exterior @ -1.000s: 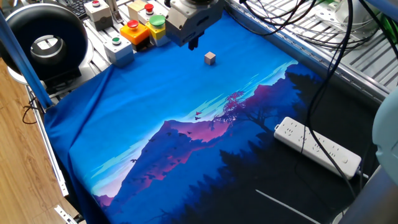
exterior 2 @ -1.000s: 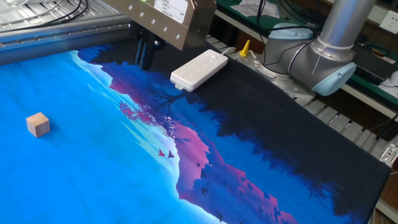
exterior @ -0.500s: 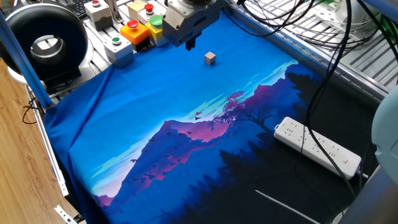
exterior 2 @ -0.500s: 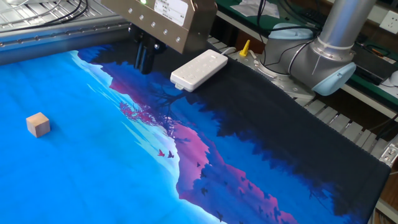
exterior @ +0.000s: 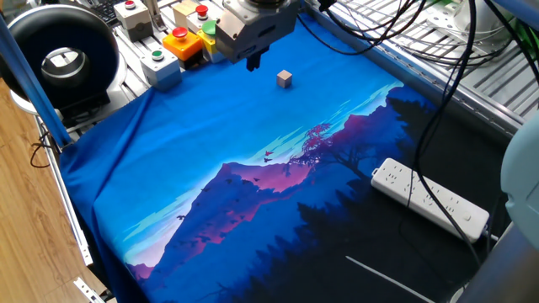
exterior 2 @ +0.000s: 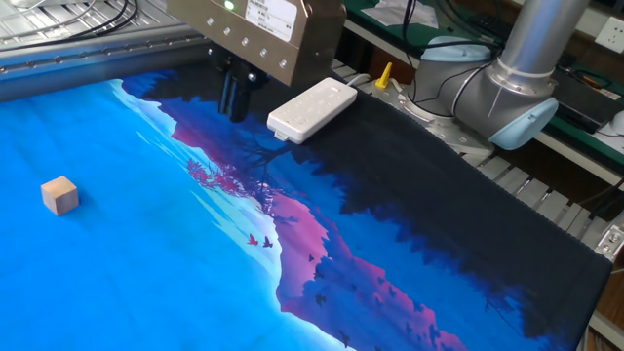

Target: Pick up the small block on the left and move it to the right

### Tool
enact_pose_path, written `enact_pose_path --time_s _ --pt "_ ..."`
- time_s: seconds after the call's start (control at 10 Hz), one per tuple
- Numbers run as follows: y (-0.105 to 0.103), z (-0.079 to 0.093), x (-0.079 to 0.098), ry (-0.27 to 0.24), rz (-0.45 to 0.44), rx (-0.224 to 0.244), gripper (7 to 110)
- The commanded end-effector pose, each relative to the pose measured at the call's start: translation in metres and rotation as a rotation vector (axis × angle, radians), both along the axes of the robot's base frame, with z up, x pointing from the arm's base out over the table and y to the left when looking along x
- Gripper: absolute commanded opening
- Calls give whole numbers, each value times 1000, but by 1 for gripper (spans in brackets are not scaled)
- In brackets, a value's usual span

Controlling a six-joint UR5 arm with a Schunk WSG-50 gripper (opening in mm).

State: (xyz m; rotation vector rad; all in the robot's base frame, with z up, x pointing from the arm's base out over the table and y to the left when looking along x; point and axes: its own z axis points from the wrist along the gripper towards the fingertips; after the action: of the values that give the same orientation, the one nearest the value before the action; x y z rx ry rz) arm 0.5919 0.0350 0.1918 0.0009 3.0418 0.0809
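Note:
The small block (exterior: 285, 78) is a tiny tan wooden cube. It sits on the blue part of the printed cloth, near the far edge. It also shows at the left in the other fixed view (exterior 2: 59, 195). My gripper (exterior: 253, 61) hangs above the cloth, up and to the left of the block and apart from it. Its dark fingers (exterior 2: 230, 97) point down, stand close together and hold nothing.
Several button boxes (exterior: 184, 42) in grey, yellow and orange stand past the cloth's far edge, beside the gripper. A white power strip (exterior: 429, 199) lies on the dark part of the cloth, with black cables above it. The arm's base (exterior 2: 507, 88) is at the right.
The gripper has drifted slightly away from the block, toward the button boxes. The block has not moved.

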Motion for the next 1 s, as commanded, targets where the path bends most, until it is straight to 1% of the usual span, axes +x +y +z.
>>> enact_pose_path --time_s 0.0,0.1,0.2,0.3,0.4,0.5,0.6,0.7,0.9 --pt "-4 3 14 -56 -51 -8 7" --pt "0 2 5 -16 -68 12 7" --pt "4 2 3 -6 -92 29 7" --pt "6 1 -6 35 -136 38 7" --pt "-6 0 -7 37 -158 -8 7" --pt "-6 0 -9 44 -183 -7 7" --pt "-9 0 -13 60 -199 -18 7" --pt "-6 0 -16 73 -200 -10 7" --pt "-7 0 -13 59 -153 -15 7"
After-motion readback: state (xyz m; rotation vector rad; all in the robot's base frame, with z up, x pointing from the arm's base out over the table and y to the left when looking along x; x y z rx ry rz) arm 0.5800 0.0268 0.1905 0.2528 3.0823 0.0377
